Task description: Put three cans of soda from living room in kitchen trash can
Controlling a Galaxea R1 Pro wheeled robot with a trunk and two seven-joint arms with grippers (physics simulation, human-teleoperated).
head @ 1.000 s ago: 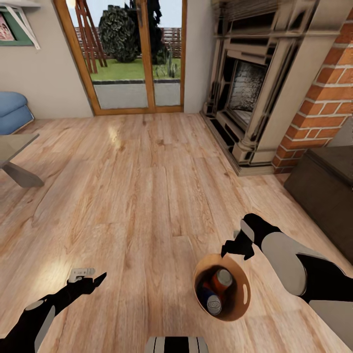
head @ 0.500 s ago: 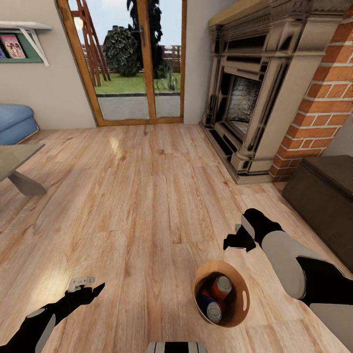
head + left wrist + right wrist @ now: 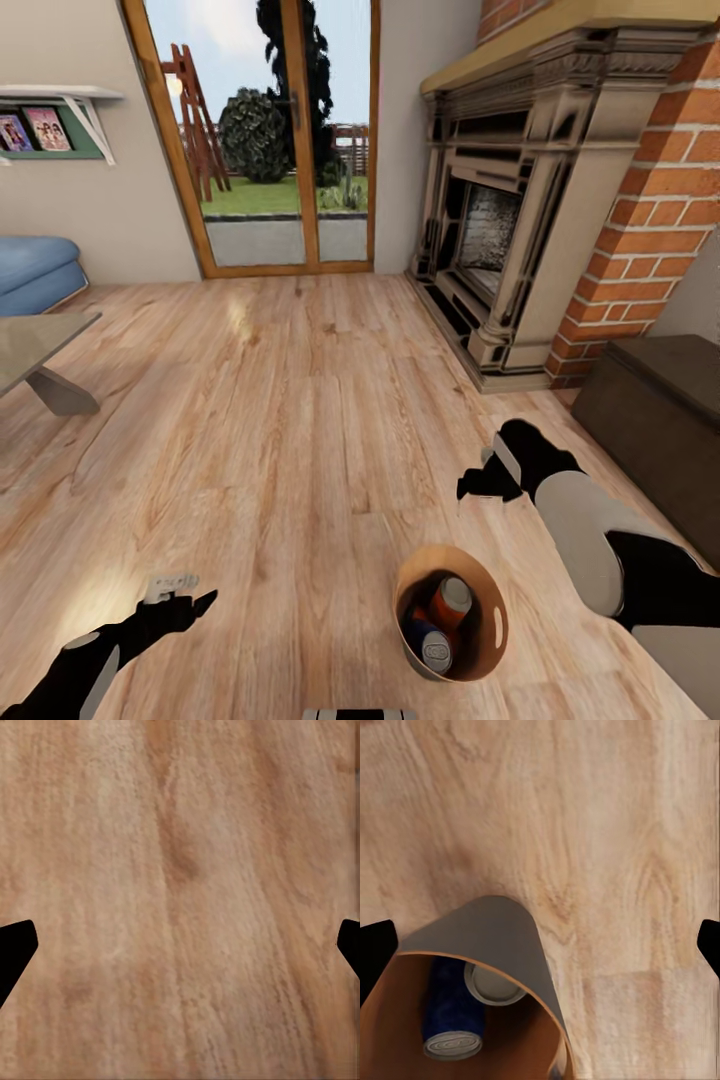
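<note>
The tash can (image 3: 497, 622), grey outside and glossy brown inside, stands on the living room's wood floor in front of me. Inside it an orange can of soda (image 3: 452, 599) with a silver top leans beside a dark blue one (image 3: 433, 648). My right gripper (image 3: 478, 487) hangs open and empty above the floor just beyond the bin's mouth. In the right wrist view the tash can (image 3: 499, 934) and two can tops (image 3: 493, 986) lie below the open fingers. My left gripper (image 3: 186, 598) is open over bare floor, its fingertips (image 3: 15, 945) wide apart.
The stone fireplace (image 3: 500, 230) and brick chimney (image 3: 670, 200) stand to the right, with a dark chest (image 3: 660, 420) nearer. Glass doors (image 3: 270, 140) are straight ahead. A blue sofa (image 3: 35, 270) and a low table (image 3: 40, 355) are at the left.
The head view has tilted up, showing more of the doors and fireplace. My right gripper now sits farther from the bin's mouth than a second ago.
</note>
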